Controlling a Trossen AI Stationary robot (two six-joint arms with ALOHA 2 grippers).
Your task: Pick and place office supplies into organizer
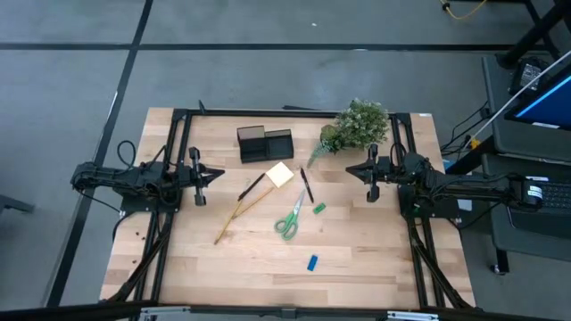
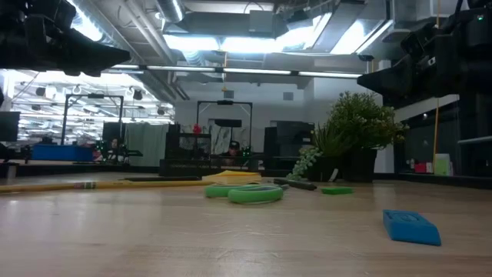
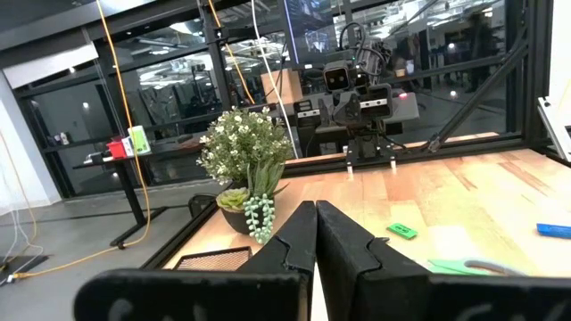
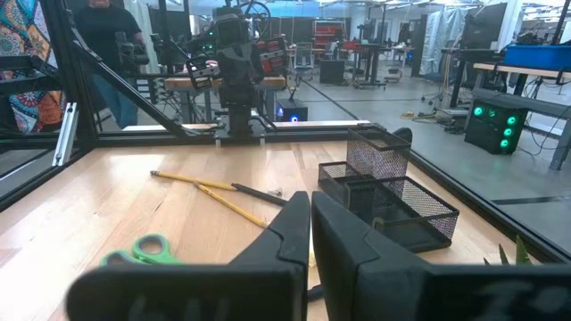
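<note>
Nothing is held yet: both jaws are shut, empty. Probably the right gripper [image 1: 370, 172] should open wide, then drop onto the black pen [image 1: 306, 185] near the mesh organizer [image 1: 265, 144].

Right gripper [image 4: 310, 209] fingers together, high over the wooden table [image 4: 107, 209] — black mesh organizer [image 4: 388, 198] just beyond; pencil [image 4: 192, 182] and green-handled scissors [image 4: 147, 250] lie on the boards; left arm [image 4: 236, 62] faces from the far edge — a person [image 4: 107, 45] stands behind
</note>
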